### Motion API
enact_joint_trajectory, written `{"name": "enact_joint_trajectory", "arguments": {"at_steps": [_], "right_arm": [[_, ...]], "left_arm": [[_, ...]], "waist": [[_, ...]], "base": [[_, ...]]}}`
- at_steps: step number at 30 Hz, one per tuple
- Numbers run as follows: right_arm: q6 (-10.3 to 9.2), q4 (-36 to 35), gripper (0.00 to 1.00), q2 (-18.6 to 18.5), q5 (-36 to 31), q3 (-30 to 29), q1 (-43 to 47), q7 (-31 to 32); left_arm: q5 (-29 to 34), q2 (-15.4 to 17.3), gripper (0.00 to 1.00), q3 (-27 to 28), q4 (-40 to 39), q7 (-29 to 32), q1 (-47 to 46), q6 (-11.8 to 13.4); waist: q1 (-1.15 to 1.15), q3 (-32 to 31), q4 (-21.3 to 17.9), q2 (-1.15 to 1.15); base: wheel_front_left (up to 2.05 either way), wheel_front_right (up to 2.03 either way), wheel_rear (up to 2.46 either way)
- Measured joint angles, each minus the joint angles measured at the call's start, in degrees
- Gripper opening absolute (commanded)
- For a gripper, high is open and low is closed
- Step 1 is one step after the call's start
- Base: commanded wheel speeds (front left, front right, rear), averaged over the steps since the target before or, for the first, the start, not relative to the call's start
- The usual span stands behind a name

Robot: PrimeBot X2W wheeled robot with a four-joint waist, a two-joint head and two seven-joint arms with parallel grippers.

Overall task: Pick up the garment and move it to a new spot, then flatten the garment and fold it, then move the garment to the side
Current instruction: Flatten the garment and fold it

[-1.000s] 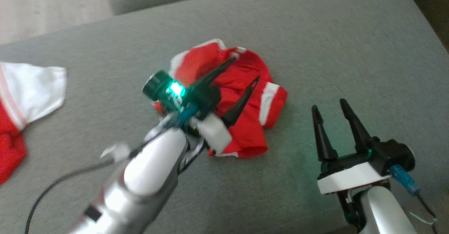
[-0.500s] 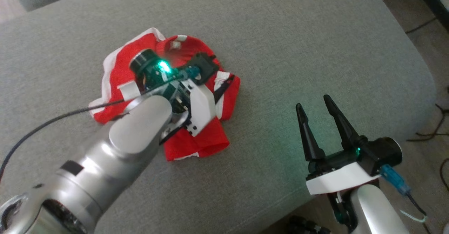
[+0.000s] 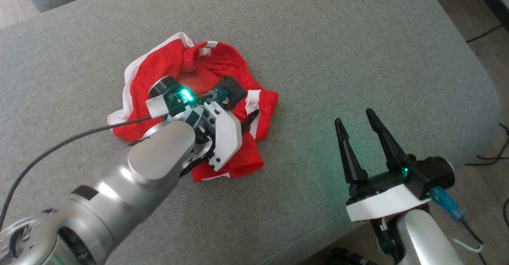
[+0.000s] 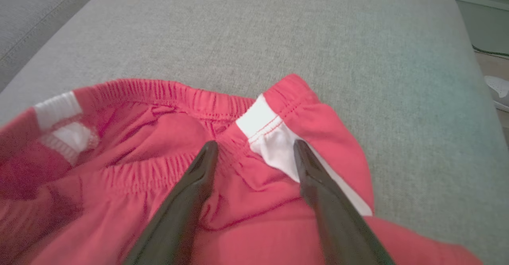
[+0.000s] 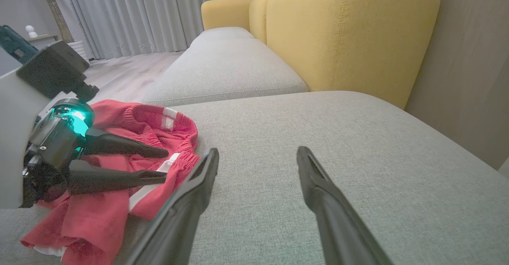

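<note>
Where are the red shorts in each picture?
Head view: the red shorts lie crumpled left of centre on the grey cushion.
Left wrist view: they spread across the lower half, under the open left gripper.
Right wrist view: they sit at the lower left.
Shared landmark: the white side stripe running from the waistband.

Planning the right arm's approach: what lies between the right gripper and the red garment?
Bare grey cushion, nothing else, separates the right gripper from the garment, as the head view shows.
</note>
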Motion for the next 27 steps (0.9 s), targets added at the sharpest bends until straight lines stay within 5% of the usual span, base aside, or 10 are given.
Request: {"name": "enact_joint_trajectory", "arguments": {"at_steps": [4, 5, 6, 7, 16, 27], "right_arm": [[0.00, 0.0, 1.00, 0.0, 0.0, 0.0, -0.1, 0.0], [-0.01, 0.0, 1.00, 0.0, 0.0, 0.0, -0.1, 0.0], [0.00, 0.0, 1.00, 0.0, 0.0, 0.0, -0.1, 0.0], [-0.01, 0.0, 1.00, 0.0, 0.0, 0.0, -0.1, 0.0], [-0.01, 0.6, 1.00, 0.0, 0.0, -1.1, 0.0, 0.0], [0.00, 1.0, 1.00, 0.0, -0.7, -1.4, 0.9, 0.0]], "left_arm": [[-0.1, 0.0, 1.00, -1.4, 1.7, -0.4, 0.0, 0.0], [-0.5, 0.0, 0.59, -1.8, 1.9, -0.3, 0.0, 0.0], [-0.7, 0.0, 0.41, -2.3, 2.0, -0.3, 0.0, 0.0], [-0.8, 0.0, 0.03, -2.6, 2.1, -0.2, 0.0, 0.0], [-4.1, -0.4, 0.00, -1.8, 1.9, -7.4, 1.0, 0.4], [-7.1, -7.9, 0.00, 11.8, -3.9, -28.1, -1.8, 10.0]], "waist": [[0.00, 0.2, -0.1, 0.00], [0.00, 0.3, -0.2, 0.00], [0.00, 0.3, -0.3, 0.00], [0.00, 0.3, -0.4, 0.00], [0.00, -1.4, 0.0, 0.00], [0.00, -5.8, 1.8, 0.00]], "base": [[0.00, 0.00, 0.00], [0.00, 0.00, 0.00], [0.00, 0.00, 0.00], [0.00, 0.00, 0.00], [0.00, 0.00, 0.00], [0.00, 0.00, 0.00]]}}
